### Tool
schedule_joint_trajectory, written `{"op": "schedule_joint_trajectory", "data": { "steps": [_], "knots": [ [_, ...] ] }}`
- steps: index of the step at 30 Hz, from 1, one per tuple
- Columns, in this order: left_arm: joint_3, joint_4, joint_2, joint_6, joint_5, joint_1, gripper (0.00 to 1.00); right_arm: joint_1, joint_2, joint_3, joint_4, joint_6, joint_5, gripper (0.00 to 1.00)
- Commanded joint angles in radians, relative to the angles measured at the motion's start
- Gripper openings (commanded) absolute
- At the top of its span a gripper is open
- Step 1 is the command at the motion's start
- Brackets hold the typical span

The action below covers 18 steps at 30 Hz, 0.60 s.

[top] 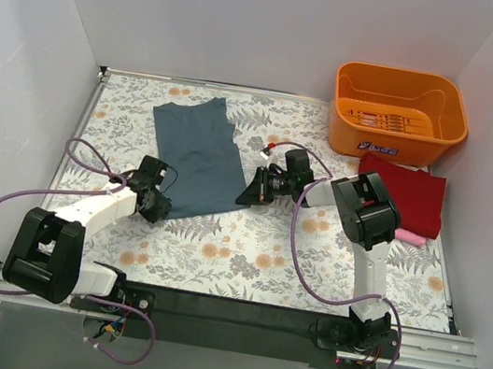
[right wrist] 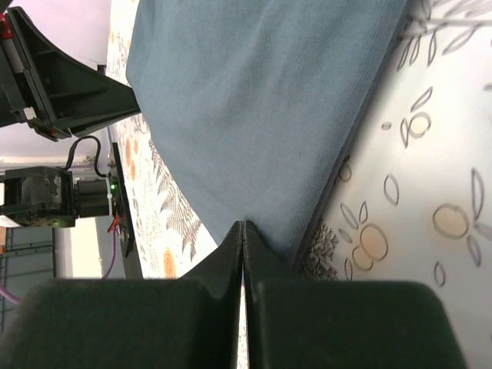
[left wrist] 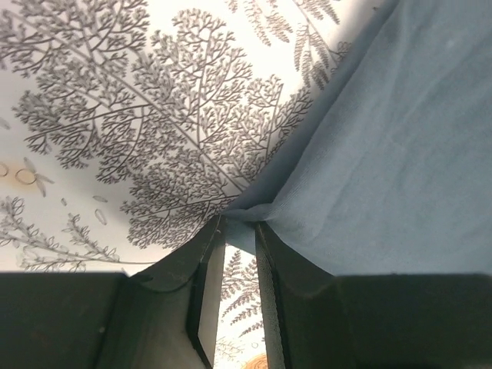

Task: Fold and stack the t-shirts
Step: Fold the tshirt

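Three t-shirts lie on the floral-patterned counter. The slate blue-grey t-shirt lies flat at the centre-left of the counter as a long panel folded lengthwise, its collar end toward the far edge and its hem toward the near edge. The dark red t-shirt lies folded at the right side of the counter, just in front of the orange basket, which stands in the far right corner. The pink t-shirt shows only as a narrow strip at the near edge of the dark red t-shirt, which lies on top of it.

The left fingers sit at the near left corner of the slate blue-grey t-shirt. In the left wrist view the left fingers stand at a narrow gap, and the corner of the cloth lies between their tips, with the counter visible beneath.

The right fingers rest at the right edge of the same t-shirt, near its hem. In the right wrist view the right fingers are pressed together with no gap. Their tips meet the cloth at its edge, just beside the bare counter. Whether any cloth is caught between them cannot be determined.

The two arms are on opposite sides of the slate blue-grey t-shirt, with the right arm over the left edge of the dark red t-shirt.
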Motion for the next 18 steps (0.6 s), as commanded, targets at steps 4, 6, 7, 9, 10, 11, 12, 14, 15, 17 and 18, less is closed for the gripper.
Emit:
{"op": "schedule_joint_trajectory", "data": {
  "steps": [4, 6, 7, 9, 10, 11, 12, 14, 15, 17, 18],
  "knots": [
    [0.045, -0.155, -0.065, 0.01, -0.071, 0.007, 0.27, 0.002, -0.064, -0.055, -0.096, -0.027, 0.071, 0.01],
    [0.079, -0.146, -0.083, 0.036, -0.09, 0.005, 0.31, 0.002, -0.105, -0.054, -0.114, -0.036, 0.087, 0.01],
    [0.119, -0.138, -0.088, 0.068, -0.094, 0.007, 0.35, 0.004, -0.136, -0.052, -0.137, -0.054, 0.107, 0.01],
    [0.168, -0.122, -0.077, 0.109, -0.091, 0.005, 0.41, 0.008, -0.164, -0.034, -0.172, -0.08, 0.134, 0.01],
    [0.19, -0.115, -0.068, 0.123, -0.091, 0.005, 0.48, 0.011, -0.176, -0.025, -0.189, -0.094, 0.15, 0.03],
    [0.231, -0.105, -0.045, 0.164, -0.088, 0.007, 0.5, 0.017, -0.194, -0.009, -0.212, -0.135, 0.182, 0.03],
    [0.245, -0.073, -0.033, 0.181, -0.081, 0.005, 0.53, 0.031, -0.202, 0.006, -0.262, -0.157, 0.206, 0.05],
    [0.286, -0.013, 0.02, 0.24, -0.067, 0.005, 0.59, 0.059, -0.211, 0.063, -0.319, -0.23, 0.28, 0.11],
    [0.3, 0.003, 0.039, 0.252, -0.073, 0.007, 0.6, 0.068, -0.21, 0.083, -0.373, -0.253, 0.303, 0.13],
    [0.326, 0.055, 0.094, 0.284, -0.064, 0.007, 0.58, 0.086, -0.196, 0.138, -0.407, -0.281, 0.361, 0.19],
    [0.363, 0.058, 0.157, 0.303, -0.062, 0.005, 0.55, 0.099, -0.188, 0.156, -0.427, -0.309, 0.378, 0.21]
  ]
}}
